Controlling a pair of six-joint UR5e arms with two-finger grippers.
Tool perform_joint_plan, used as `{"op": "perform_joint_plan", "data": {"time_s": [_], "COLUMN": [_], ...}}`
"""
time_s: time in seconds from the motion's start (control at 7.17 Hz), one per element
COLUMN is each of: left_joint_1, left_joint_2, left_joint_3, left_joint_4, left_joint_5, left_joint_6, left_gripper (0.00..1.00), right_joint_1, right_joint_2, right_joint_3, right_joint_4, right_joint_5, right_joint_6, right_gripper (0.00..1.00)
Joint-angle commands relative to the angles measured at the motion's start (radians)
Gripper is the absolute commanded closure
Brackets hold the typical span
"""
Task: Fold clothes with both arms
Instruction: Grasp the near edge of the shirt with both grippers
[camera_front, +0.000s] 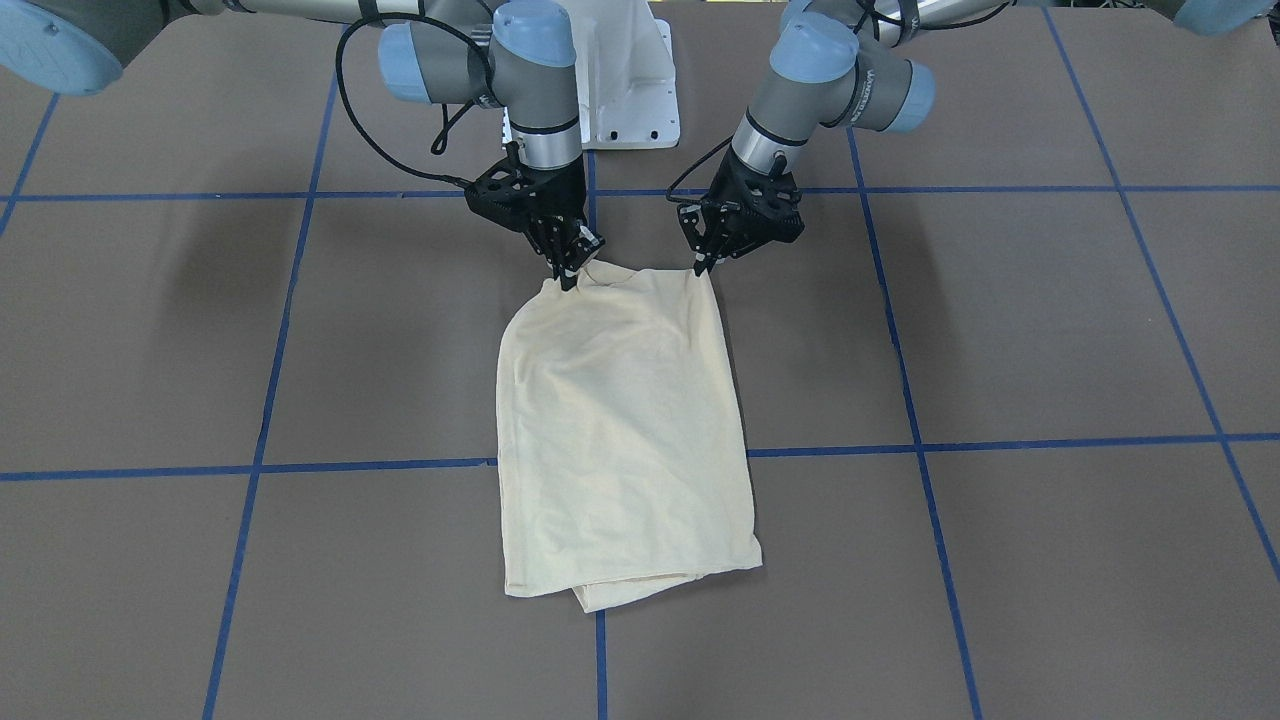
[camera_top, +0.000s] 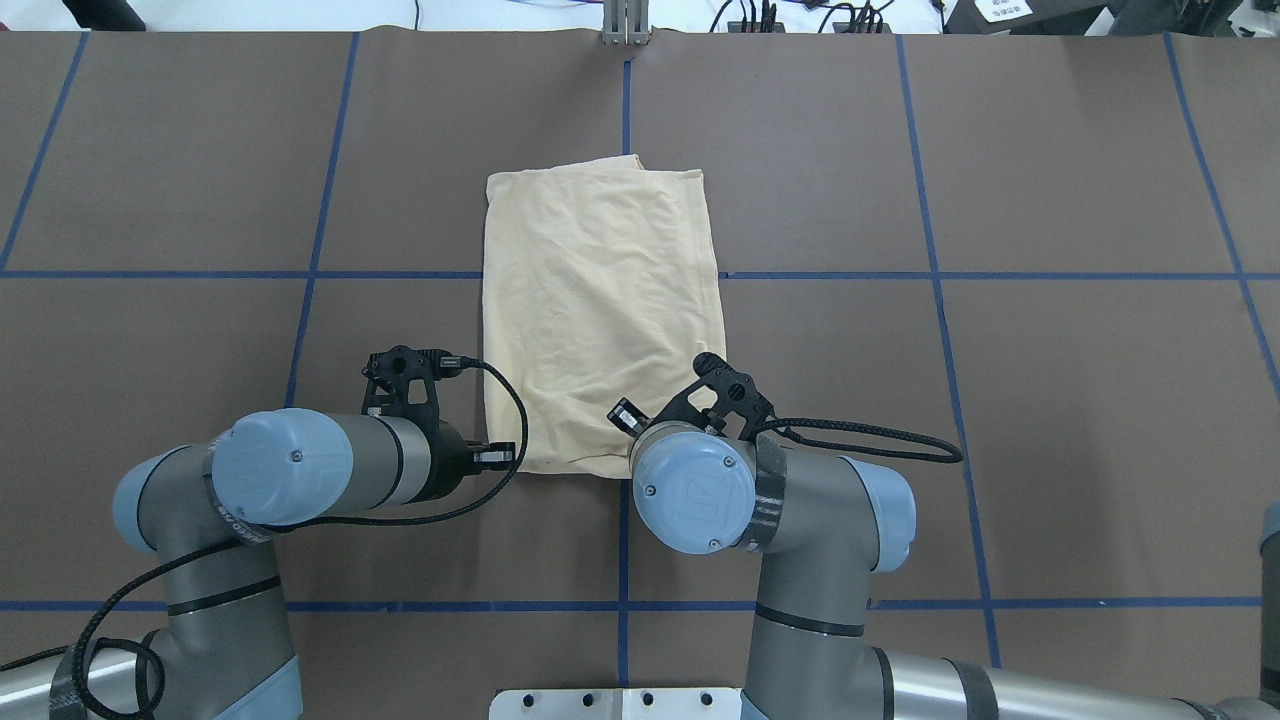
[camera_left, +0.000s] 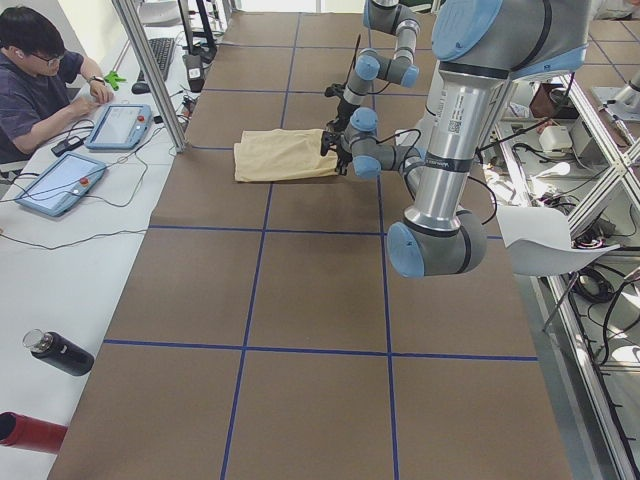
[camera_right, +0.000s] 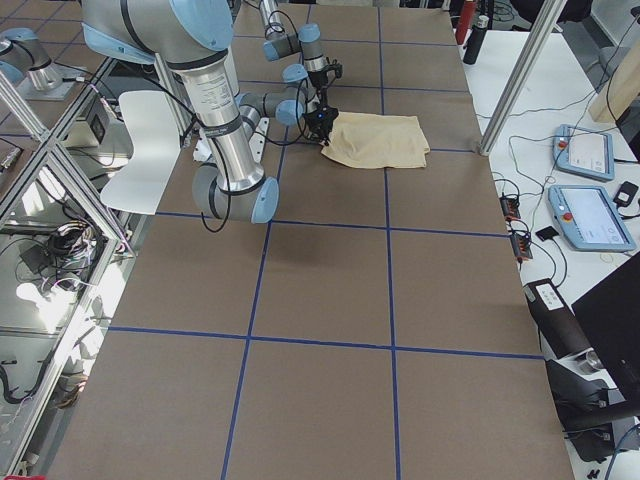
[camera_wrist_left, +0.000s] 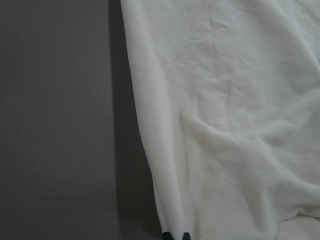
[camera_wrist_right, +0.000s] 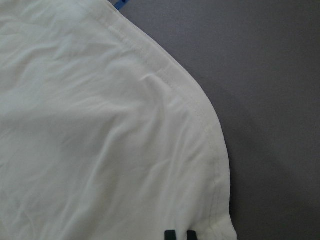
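Observation:
The pale cream-yellow shirt (camera_front: 620, 420) (camera_top: 600, 300) lies folded into a tall rectangle in the middle of the brown table, plain side up. Its print and neck label are hidden. My left gripper (camera_front: 703, 266) is shut on the corner of the shirt's edge nearest the robot, and its dark fingertips show at the cloth's edge in the left wrist view (camera_wrist_left: 175, 236). My right gripper (camera_front: 568, 278) is shut on the other near corner, where a stitched hem (camera_wrist_right: 200, 110) runs past the tips. Seen from overhead, parts of the black fingers show past both wrists.
Blue tape lines (camera_front: 300, 465) divide the brown table cover into squares. The white pedestal base (camera_front: 640, 90) stands behind the grippers. A person (camera_left: 40, 85) sits at a side table with tablets (camera_left: 60, 182). A dark bottle (camera_left: 60, 352) lies there too.

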Motion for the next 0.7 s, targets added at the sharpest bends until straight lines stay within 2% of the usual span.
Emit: {"op": "perform_joint_plan", "data": {"time_s": [0.0, 0.28, 0.42, 0.56], "left_joint_1": [0.02, 0.13, 0.169, 0.177], "left_joint_2": [0.067, 0.184, 0.187, 0.163], "left_joint_3": [-0.139, -0.34, -0.412, -0.448], "left_joint_4": [0.002, 0.008, 0.064, 0.151], "left_joint_5": [-0.006, -0.001, 0.0, -0.006], "left_joint_6": [-0.004, -0.055, -0.09, -0.089], "left_gripper": [1.0, 1.0, 1.0, 1.0], "right_joint_1": [-0.03, -0.157, -0.191, -0.179], "right_joint_2": [-0.097, -0.099, -0.093, -0.089], "right_joint_3": [0.211, 0.468, 0.552, 0.556], "right_joint_4": [-0.063, -0.341, -0.437, -0.448], "right_joint_5": [0.001, -0.031, -0.051, -0.051], "right_joint_6": [0.002, 0.082, 0.09, 0.088], "right_gripper": [1.0, 1.0, 1.0, 1.0]}}
